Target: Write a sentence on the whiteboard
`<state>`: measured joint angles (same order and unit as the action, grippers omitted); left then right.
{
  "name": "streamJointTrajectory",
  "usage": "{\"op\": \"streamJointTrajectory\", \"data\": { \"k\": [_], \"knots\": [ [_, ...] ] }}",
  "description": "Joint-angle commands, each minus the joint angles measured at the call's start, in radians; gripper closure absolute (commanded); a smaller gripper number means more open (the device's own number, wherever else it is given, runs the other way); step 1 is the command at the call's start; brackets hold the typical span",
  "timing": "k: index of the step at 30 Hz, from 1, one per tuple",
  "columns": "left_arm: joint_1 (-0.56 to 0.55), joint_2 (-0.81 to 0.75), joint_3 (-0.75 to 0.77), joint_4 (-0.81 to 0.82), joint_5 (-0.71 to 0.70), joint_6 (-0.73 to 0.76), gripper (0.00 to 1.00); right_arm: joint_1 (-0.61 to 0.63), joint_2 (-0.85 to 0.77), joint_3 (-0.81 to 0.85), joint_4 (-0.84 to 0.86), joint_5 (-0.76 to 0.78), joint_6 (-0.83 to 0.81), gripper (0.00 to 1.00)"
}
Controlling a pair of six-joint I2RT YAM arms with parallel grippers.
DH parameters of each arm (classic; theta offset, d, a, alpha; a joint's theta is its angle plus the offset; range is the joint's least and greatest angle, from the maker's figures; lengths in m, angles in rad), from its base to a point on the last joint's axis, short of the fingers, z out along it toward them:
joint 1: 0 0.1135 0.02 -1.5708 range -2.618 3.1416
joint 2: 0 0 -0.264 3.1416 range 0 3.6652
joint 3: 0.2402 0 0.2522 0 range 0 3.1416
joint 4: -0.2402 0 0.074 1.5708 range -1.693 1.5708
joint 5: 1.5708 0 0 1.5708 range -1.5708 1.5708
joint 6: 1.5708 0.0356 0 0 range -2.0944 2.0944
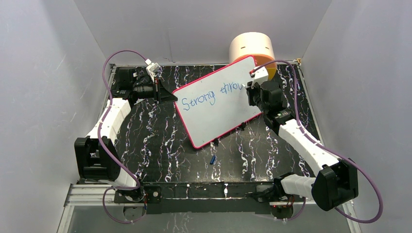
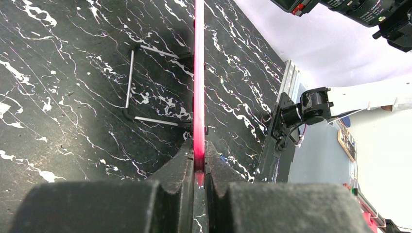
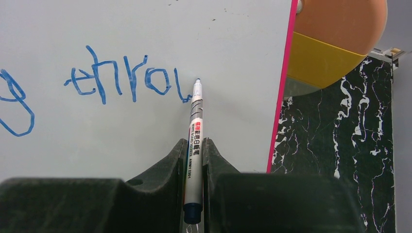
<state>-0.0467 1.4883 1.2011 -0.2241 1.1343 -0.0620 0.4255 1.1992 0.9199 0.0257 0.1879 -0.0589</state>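
The whiteboard (image 1: 218,116), white with a pink-red frame, stands tilted on the black marbled table. The sentence (image 1: 208,96) in blue reads "Strong throu". My left gripper (image 1: 167,96) is shut on the board's left edge. In the left wrist view the pink frame (image 2: 198,73) runs edge-on between the jaws of the left gripper (image 2: 199,145). My right gripper (image 3: 195,141) is shut on a white marker (image 3: 195,131), its blue tip touching the whiteboard (image 3: 145,29) at the end of the lettering (image 3: 121,80). From above, the right gripper (image 1: 250,92) is just to the right of the end of the line.
A peach and orange cylinder (image 1: 251,48) stands behind the board's far right corner, also in the right wrist view as the cylinder (image 3: 335,29). A small blue cap (image 1: 213,159) lies on the table in front of the board. Wire stand legs (image 2: 145,82) prop the board. Grey walls enclose the table.
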Motion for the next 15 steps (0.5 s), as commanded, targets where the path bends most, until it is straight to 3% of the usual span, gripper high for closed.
{"op": "streamJointTrajectory", "data": {
  "k": [1, 15],
  "knots": [
    [0.008, -0.044, -0.011, -0.011, 0.043, 0.005, 1.0, -0.007, 0.002, 0.052, 0.069, -0.002, -0.011, 1.0],
    [0.008, -0.044, -0.011, -0.01, 0.045, 0.004, 1.0, -0.009, 0.015, 0.071, 0.083, -0.007, -0.01, 1.0]
  ]
}}
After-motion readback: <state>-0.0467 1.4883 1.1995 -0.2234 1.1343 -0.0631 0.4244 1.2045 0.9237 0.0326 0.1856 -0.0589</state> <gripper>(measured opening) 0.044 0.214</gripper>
